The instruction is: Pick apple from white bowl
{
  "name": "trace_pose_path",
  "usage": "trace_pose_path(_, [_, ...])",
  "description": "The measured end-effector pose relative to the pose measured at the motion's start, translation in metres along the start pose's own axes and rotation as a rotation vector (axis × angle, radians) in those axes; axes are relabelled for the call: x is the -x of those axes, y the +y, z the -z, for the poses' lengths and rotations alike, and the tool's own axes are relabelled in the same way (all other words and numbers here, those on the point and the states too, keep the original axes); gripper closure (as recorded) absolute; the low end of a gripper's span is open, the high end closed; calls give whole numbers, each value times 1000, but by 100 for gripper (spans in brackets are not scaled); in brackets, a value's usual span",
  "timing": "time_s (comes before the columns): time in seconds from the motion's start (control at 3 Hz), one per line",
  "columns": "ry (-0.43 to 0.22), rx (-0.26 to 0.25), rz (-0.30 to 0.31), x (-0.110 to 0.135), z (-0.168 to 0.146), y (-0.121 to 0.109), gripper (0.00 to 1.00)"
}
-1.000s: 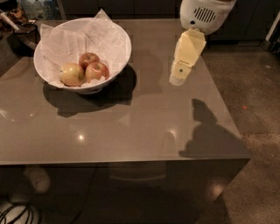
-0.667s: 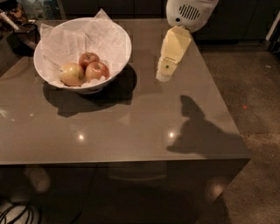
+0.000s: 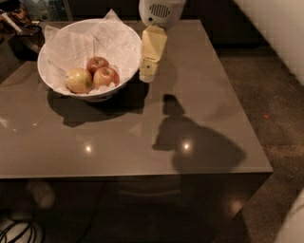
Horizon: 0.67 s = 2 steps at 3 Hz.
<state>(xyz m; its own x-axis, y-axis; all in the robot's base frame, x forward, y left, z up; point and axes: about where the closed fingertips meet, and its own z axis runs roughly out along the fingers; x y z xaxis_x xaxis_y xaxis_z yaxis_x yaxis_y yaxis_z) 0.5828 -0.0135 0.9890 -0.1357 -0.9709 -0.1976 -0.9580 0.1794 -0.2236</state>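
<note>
The white bowl (image 3: 57, 83) stands on the left part of the grey table (image 3: 142, 142), lined with crumpled white paper (image 3: 102, 40). In it lie three apples: a yellowish one (image 3: 78, 79) at the left and two red ones (image 3: 97, 63) (image 3: 106, 77). My gripper (image 3: 148, 71) hangs from the white arm housing (image 3: 160, 12) just to the right of the bowl's rim, above the table, cream-coloured and pointing down. Nothing is seen held in it.
Dark clutter (image 3: 16, 21) lies at the table's far left corner. The arm's shadow (image 3: 199, 142) falls on the right part of the table. The table's right edge borders a speckled floor (image 3: 270, 109). Cables (image 3: 19, 230) lie on the floor at lower left.
The gripper and arm have moved left toward the bowl, from near the table's right edge to right beside the bowl's rim. The bowl and apples have not shifted relative to the table.
</note>
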Motion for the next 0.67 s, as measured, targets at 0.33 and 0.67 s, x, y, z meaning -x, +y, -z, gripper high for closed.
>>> trace_pose_path(0.33, [-21,-18,5,8,0,-3,0])
trace_pose_path(0.67, [-94,18,-2,19,-8,-9,0])
